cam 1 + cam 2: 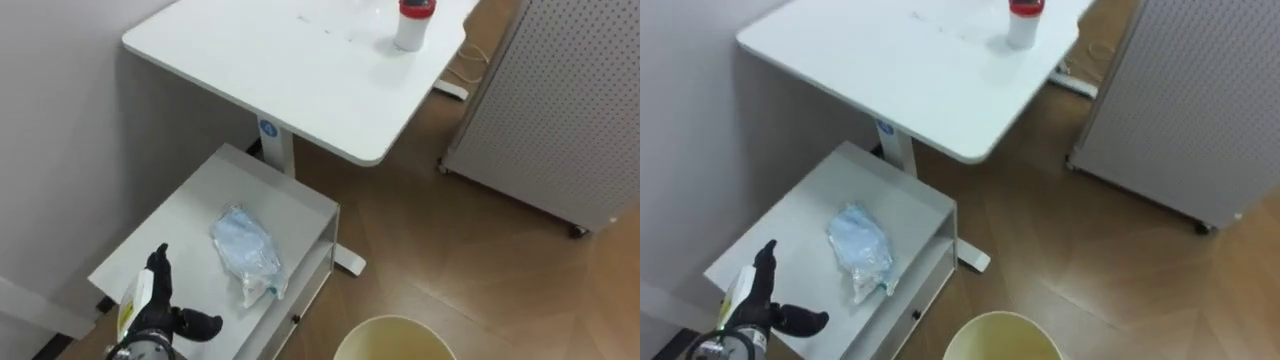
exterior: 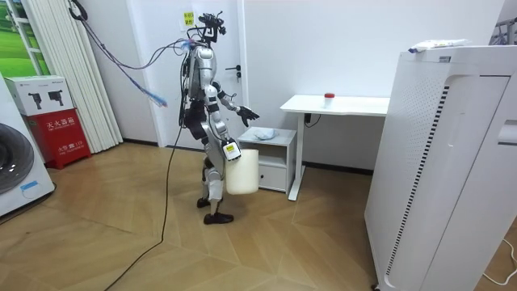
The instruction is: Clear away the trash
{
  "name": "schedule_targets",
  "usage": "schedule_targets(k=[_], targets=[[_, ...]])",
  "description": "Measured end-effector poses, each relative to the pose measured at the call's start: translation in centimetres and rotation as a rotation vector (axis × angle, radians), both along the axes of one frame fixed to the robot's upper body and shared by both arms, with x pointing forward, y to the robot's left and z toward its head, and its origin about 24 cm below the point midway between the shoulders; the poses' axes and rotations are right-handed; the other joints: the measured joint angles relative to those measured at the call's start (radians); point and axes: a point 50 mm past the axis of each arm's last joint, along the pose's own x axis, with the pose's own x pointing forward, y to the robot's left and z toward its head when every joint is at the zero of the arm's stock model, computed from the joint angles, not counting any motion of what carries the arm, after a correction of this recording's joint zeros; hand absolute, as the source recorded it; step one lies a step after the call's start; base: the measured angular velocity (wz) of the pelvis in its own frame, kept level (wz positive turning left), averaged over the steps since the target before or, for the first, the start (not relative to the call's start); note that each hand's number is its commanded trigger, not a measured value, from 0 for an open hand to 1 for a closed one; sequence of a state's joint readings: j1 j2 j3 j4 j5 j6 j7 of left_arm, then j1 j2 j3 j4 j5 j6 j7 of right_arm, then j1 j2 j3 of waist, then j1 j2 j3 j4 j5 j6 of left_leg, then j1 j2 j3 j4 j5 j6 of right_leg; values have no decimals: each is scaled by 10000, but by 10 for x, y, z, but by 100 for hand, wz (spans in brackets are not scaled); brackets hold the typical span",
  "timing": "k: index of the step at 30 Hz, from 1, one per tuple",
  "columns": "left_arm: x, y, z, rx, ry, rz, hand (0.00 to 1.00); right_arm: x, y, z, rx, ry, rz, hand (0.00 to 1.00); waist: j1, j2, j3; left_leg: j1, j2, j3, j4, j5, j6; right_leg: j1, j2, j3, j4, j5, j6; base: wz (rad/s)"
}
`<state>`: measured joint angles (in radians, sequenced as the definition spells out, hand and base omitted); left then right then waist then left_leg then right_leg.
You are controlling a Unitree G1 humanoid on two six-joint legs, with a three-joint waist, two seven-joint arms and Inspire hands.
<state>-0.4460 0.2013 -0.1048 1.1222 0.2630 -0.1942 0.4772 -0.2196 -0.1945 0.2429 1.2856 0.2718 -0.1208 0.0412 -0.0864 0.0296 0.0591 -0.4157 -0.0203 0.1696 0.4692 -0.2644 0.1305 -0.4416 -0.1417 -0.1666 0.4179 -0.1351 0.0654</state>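
Left eye view: the crumpled plastic bag (image 1: 248, 252) is seen on the low cabinet (image 1: 190, 215), near and right of the left hand (image 1: 158, 306), untouched, fingers spread.

The two eye views sit side by side on the robot's head and look steeply down, from close up, at the white table (image 1: 280, 70), the low cabinet (image 1: 190, 220) beside it and the rim of the round bin (image 1: 395, 322). The room view stands well off in the room and looks across the floor at the whole robot from its side. It shares the table, the cabinet and the bin with both eye views.
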Motion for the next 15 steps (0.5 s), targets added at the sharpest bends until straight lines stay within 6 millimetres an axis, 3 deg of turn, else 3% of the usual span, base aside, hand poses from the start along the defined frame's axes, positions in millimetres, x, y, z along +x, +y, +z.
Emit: schedule_targets(k=[4, 9, 15], targets=[[9, 1, 11, 4, -579, 253, 0, 8, 4, 3, -154, -278, 426, 100, -51, -24, 60, -288, 40, 165, 64, 0, 0, -383, -23, -4, 135, 9, -16, -10], [19, -5, 19, 393, -851, -12, 0, 21, 8, 9, -222, -662, 499, 100, -247, -30, 243, -915, 84, 232, 415, 0, 0, -1058, -108, -56, 544, -36, -111, -2], [20, -9, 18, 697, -720, -347, 0, 31, 13, 15, -206, -1139, 611, 100, -717, -59, 269, -1583, 102, 232, 607, -19, -14, -1793, -113, 3, 961, -40, -192, 0]])
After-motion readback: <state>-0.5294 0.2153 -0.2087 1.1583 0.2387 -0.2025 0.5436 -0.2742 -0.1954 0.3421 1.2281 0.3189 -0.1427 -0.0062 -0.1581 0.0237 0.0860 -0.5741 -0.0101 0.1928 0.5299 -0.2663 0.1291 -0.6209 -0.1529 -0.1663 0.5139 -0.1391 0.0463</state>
